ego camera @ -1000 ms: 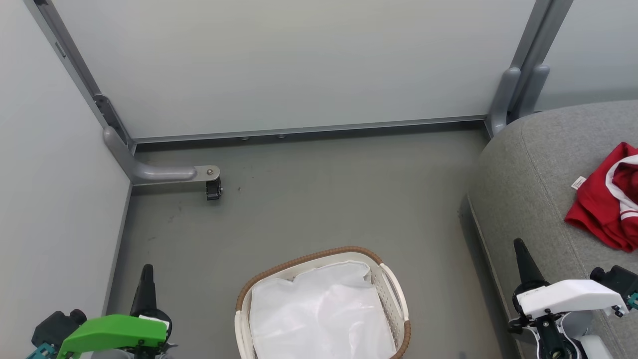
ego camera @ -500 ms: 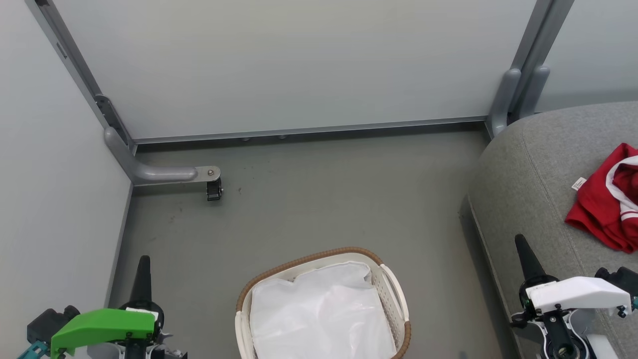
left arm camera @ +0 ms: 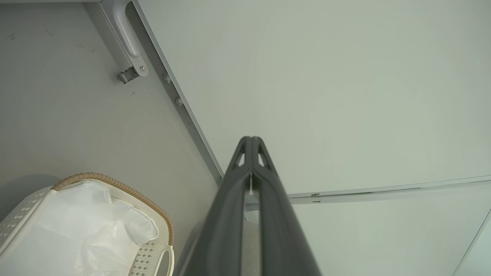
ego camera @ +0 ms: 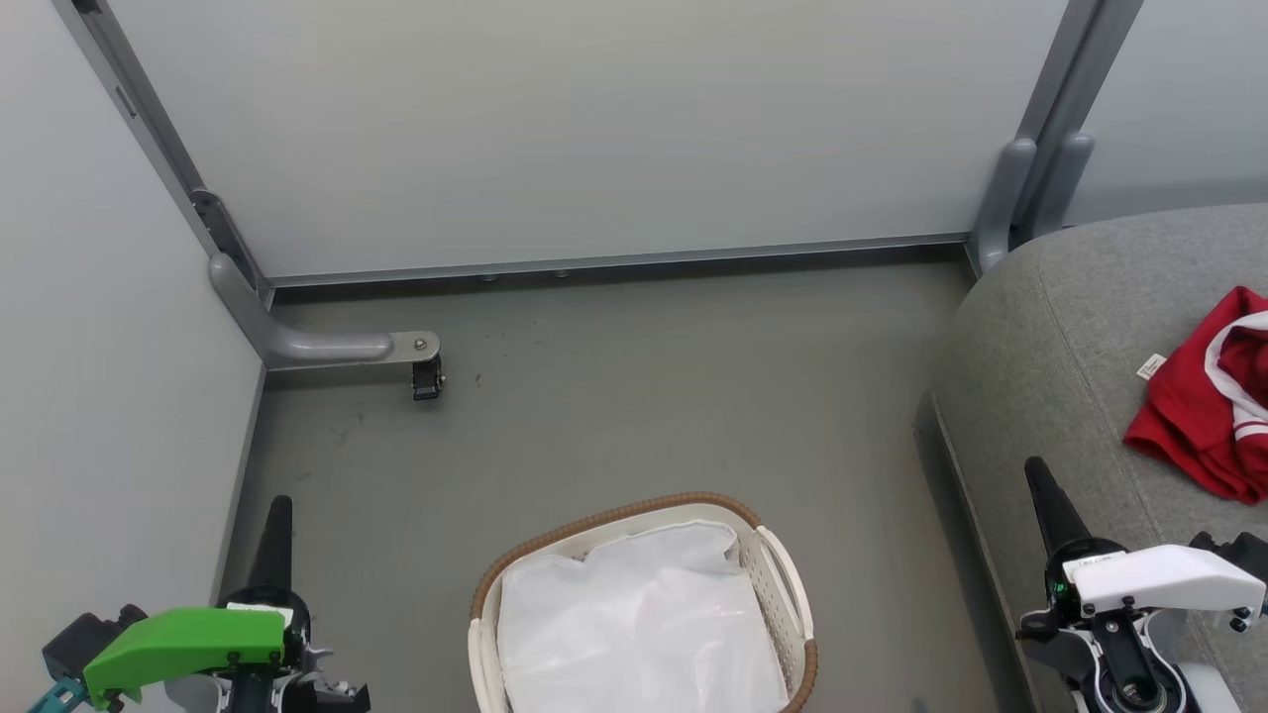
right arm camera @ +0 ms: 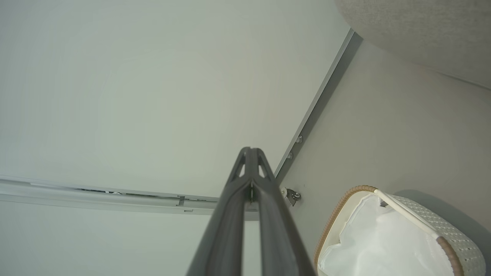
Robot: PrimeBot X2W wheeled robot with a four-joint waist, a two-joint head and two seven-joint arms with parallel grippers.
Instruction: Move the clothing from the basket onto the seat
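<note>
With left fingers [ego camera: 274, 540] and right fingers [ego camera: 1048, 505] clenched empty, I rate the bright red white-trimmed fabric clothing [ego camera: 1204, 406] on the grey upholstered seat [ego camera: 1050, 327] light, limp, best pinched at a raised fold.

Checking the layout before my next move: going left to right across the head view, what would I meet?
left gripper → caster wheel → basket → seat, with the clothing lying on it
</note>
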